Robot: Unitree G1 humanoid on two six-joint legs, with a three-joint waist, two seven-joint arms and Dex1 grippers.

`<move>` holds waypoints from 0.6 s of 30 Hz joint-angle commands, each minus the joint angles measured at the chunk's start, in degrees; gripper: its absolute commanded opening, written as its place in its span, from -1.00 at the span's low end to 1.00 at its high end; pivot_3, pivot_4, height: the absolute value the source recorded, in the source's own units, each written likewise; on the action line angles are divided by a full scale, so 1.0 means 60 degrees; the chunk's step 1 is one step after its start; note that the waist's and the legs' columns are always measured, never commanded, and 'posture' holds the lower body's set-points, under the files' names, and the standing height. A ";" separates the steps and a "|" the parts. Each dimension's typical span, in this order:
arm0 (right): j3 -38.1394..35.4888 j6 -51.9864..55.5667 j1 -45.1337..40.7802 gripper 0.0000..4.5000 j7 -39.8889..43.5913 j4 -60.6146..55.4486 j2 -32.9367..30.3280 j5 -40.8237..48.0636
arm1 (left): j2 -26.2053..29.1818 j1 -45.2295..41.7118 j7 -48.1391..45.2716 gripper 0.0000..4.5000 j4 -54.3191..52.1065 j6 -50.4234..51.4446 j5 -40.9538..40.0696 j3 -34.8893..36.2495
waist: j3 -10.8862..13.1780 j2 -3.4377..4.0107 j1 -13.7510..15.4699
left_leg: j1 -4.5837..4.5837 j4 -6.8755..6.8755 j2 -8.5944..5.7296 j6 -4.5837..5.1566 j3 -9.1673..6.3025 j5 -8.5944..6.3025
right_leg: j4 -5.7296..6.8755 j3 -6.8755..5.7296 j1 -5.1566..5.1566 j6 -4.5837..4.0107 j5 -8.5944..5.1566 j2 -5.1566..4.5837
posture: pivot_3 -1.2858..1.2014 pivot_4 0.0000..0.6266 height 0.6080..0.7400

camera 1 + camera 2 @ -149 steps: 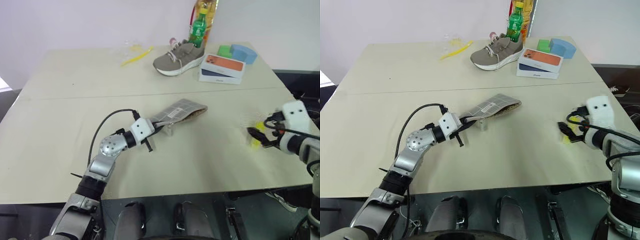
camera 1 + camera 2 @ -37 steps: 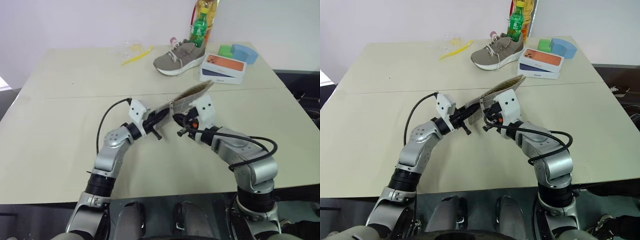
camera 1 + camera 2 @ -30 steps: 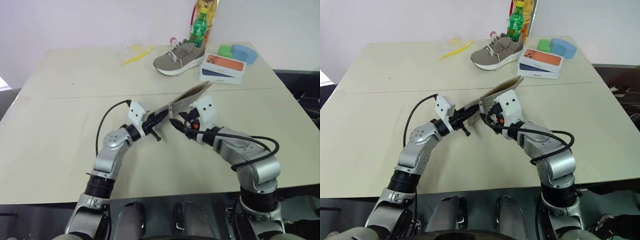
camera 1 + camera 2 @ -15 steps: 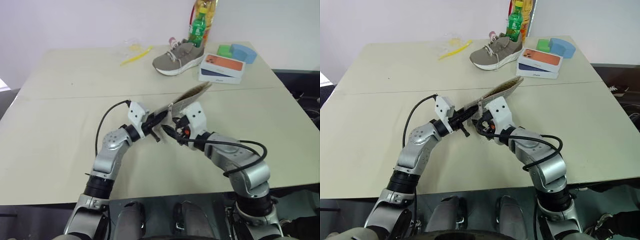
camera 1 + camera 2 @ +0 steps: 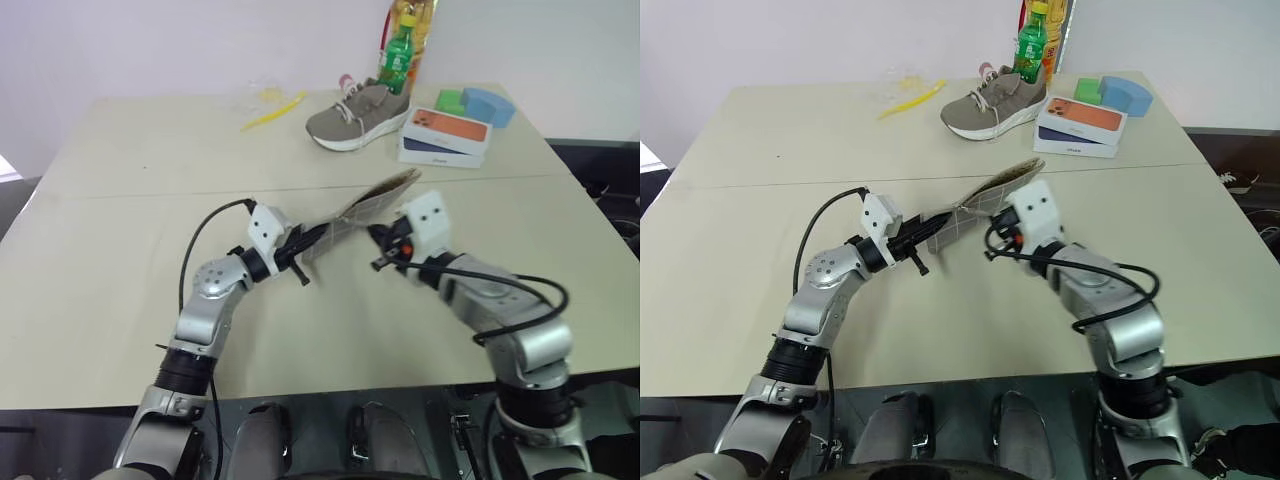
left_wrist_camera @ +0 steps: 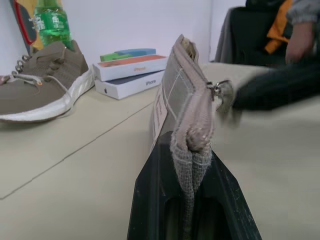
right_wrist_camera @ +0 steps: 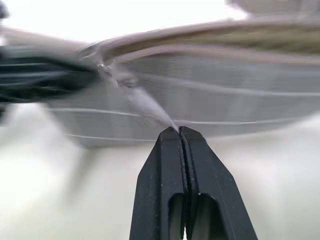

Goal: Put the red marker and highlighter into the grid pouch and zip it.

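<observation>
Left gripper (image 6: 192, 200) clamps grid pouch (image 5: 365, 207) end, raised; right gripper (image 7: 180, 131) pinches zipper pull (image 7: 145, 106); contents hidden.

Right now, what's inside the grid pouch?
Cannot tell: the grid pouch is held edge-on in the left gripper, and only fabric and its zipper pull show; the inside is covered.

The left hand (image 5: 923, 235) holds one end of the grid pouch (image 5: 980, 207) off the pale surface (image 5: 730, 230) — the pouch slants up toward the far right. The right hand (image 5: 997, 238) pinches the pouch's zipper pull. Farther back: a grey sneaker (image 5: 993, 104), a green bottle (image 5: 1031, 48), a phone box (image 5: 1080, 126).
</observation>
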 commanded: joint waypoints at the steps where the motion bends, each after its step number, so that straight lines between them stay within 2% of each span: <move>1: -0.1375 -0.0165 -0.0340 -0.99 -0.0051 -0.0066 -0.0993 -0.0274 | 0.0505 0.0172 -0.0216 -1.00 0.0191 -0.0392 0.0173 0.0210 | 0.0000 0.0000 -0.0020 | 0.0000 -0.0003 0.0000 0.0000 0.0001 0.0000 | 0.0001 0.0002 -0.0002 0.0000 0.0000 0.0000 | 0.03 -0.52 1.00; 5: -0.1666 -0.0207 -0.0482 -0.99 -0.0002 0.0329 -0.1913 -0.0415 | 0.0837 0.0338 -0.0460 -1.00 0.0285 -0.0623 0.0182 0.0180 | 0.0000 0.0001 -0.0053 | 0.0001 -0.0010 0.0001 0.0001 0.0004 0.0000 | 0.0000 0.0003 -0.0007 -0.0001 -0.0001 0.0001 | 0.03 -0.52 1.00; 10: -0.1174 -0.0299 -0.0181 -0.99 0.0149 0.0429 -0.2587 -0.0627 | 0.1187 0.0613 -0.0661 -1.00 0.0459 -0.1013 0.0315 0.0087 | 0.0000 0.0001 -0.0190 | 0.0002 -0.0017 0.0003 0.0001 0.0008 -0.0001 | 0.0000 0.0007 -0.0012 -0.0001 -0.0001 0.0002 | 0.03 -0.52 1.00; 18: -0.1227 -0.0408 0.0118 -0.99 0.0116 0.0682 -0.2804 -0.0855 | 0.1584 0.1053 -0.0618 -1.00 0.0455 -0.1229 0.0423 0.0157 | -0.0001 0.0002 -0.0216 | 0.0009 -0.0021 0.0007 0.0001 0.0009 -0.0001 | 0.0001 0.0011 -0.0011 -0.0001 -0.0001 0.0003 | 0.03 -0.52 1.00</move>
